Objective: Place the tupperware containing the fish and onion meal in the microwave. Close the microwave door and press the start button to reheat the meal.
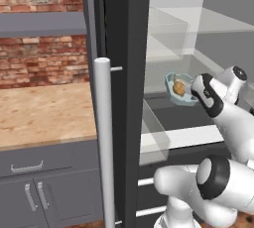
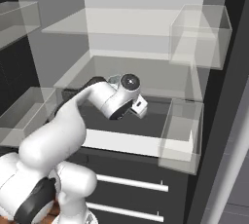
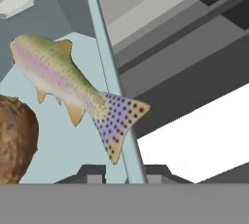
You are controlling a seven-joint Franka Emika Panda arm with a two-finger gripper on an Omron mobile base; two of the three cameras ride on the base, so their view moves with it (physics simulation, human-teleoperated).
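pale-blue tupperware [image 3: 104, 47] rim apparently pinched by gripper [image 3: 125, 173]; no lettering.

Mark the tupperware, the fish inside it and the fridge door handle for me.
tupperware [image 1: 179, 89]: left base view, its pale-blue rim.
fish [image 3: 63, 79]: hand view, mid-body of the speckled trout.
fridge door handle [image 1: 104, 138]: left base view, middle of the upright silver bar.

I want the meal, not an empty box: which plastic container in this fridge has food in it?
The small pale-blue translucent tub, pinched at its wall by the gripper, holding a spotted fish; the larger clear colourless bins look empty.
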